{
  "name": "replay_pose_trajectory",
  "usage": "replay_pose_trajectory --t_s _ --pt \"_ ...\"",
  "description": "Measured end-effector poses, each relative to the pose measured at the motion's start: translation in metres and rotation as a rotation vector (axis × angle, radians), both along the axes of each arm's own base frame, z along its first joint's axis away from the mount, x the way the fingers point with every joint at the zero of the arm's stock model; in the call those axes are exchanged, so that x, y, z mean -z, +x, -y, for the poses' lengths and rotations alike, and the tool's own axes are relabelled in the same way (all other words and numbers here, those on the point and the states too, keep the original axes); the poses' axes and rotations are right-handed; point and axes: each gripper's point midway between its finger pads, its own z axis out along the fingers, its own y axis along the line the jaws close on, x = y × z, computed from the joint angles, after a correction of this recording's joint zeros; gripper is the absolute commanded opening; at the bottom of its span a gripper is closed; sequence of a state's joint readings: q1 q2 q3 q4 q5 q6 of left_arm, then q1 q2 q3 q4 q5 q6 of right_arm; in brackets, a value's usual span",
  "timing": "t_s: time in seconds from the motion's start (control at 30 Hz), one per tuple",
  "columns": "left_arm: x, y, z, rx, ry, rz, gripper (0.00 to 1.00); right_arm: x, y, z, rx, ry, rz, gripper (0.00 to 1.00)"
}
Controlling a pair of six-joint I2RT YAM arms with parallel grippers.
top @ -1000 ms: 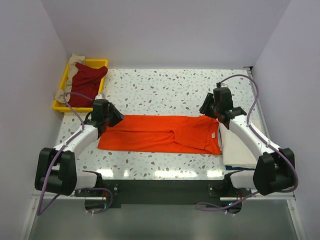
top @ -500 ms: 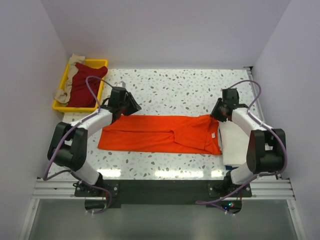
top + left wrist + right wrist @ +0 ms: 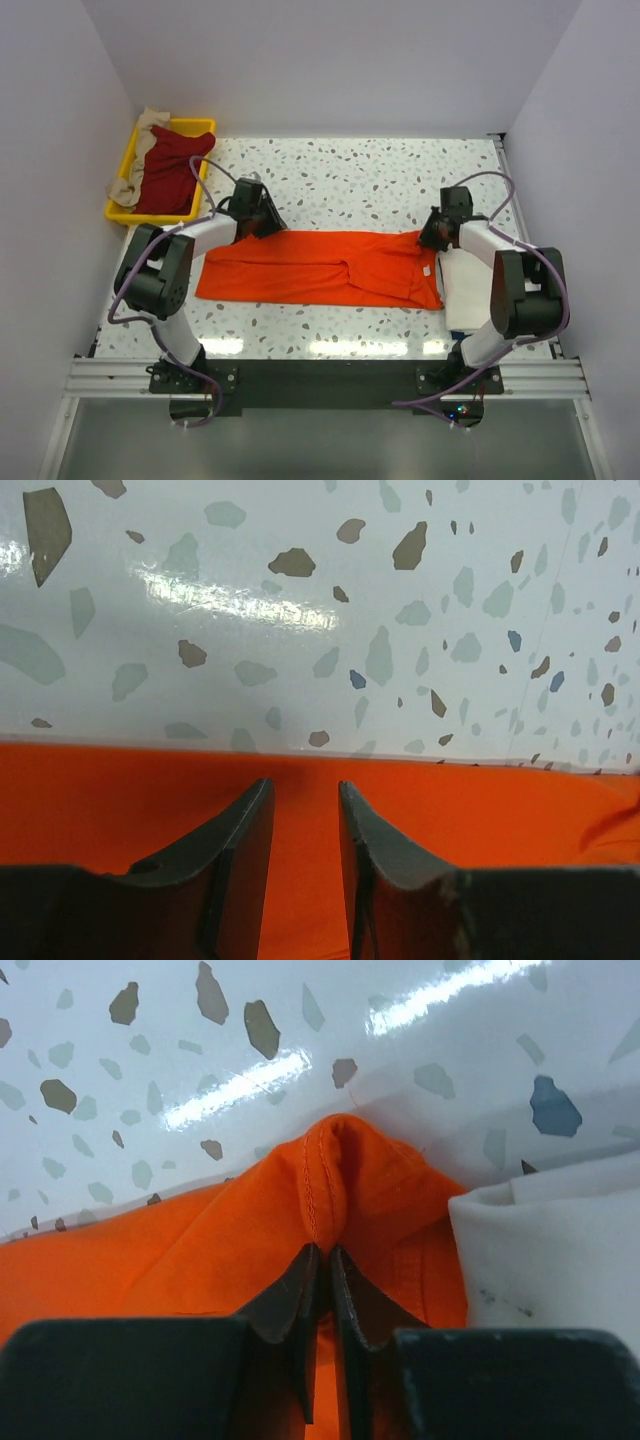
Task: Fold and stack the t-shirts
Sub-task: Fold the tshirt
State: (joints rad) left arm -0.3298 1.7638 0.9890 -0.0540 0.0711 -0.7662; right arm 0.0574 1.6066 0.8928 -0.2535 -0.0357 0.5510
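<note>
At the far left of the overhead view, a yellow plastic tray (image 3: 207, 126) sits in the far corner of the speckled white terrazzo table (image 3: 350, 170). It holds a crumpled dark red cloth t-shirt (image 3: 170, 170), and a beige cloth t-shirt (image 3: 148, 122) spills over its rim. Neither wrist camera shows the tray or these two shirts.

The bright orange cloth t-shirt (image 3: 320, 268) lies flat across the near middle of the table, folded into a long band. The left gripper (image 3: 268, 222) is low at the far left end of this band. Only its wrist camera shows that the dark fingers (image 3: 245, 840) stand apart with a narrow gap between them. They are poised over the shirt's far edge, and flat orange cloth shows in the gap.

Near the right end of the orange shirt is a small white tag (image 3: 424, 269), too small for any writing to be read. The right gripper (image 3: 438, 233) is at the shirt's far right corner. From above its jaws are hidden, but the wrist view shows them pressed nearly together, pinching a raised, stitched ridge of orange cloth.

Just right of this lies a folded cream-white cloth t-shirt (image 3: 470, 295), touching the orange one and largely under the right arm
</note>
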Motion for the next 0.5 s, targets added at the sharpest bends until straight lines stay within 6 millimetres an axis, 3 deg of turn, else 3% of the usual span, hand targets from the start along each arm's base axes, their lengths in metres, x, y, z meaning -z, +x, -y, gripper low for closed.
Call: replay_pose_trajectory --t_s 0.07,0.2,0.4,0.5 --pt "0.007 0.000 -0.001 -0.006 0.010 -0.014 0.36 0.002 -0.006 0.001 0.005 -0.001 -0.007 0.00" --pt "0.018 -0.002 -0.005 -0.023 0.028 -0.043 0.35 -0.005 -0.013 0.006 0.026 -0.020 0.007 0.00" --pt "0.018 0.000 -0.005 -0.048 0.022 -0.046 0.35 -0.029 -0.015 0.021 0.069 -0.076 0.075 0.00" --pt "0.018 0.000 -0.006 -0.054 0.019 -0.048 0.35 -0.027 -0.016 0.024 0.078 -0.095 0.069 0.00"
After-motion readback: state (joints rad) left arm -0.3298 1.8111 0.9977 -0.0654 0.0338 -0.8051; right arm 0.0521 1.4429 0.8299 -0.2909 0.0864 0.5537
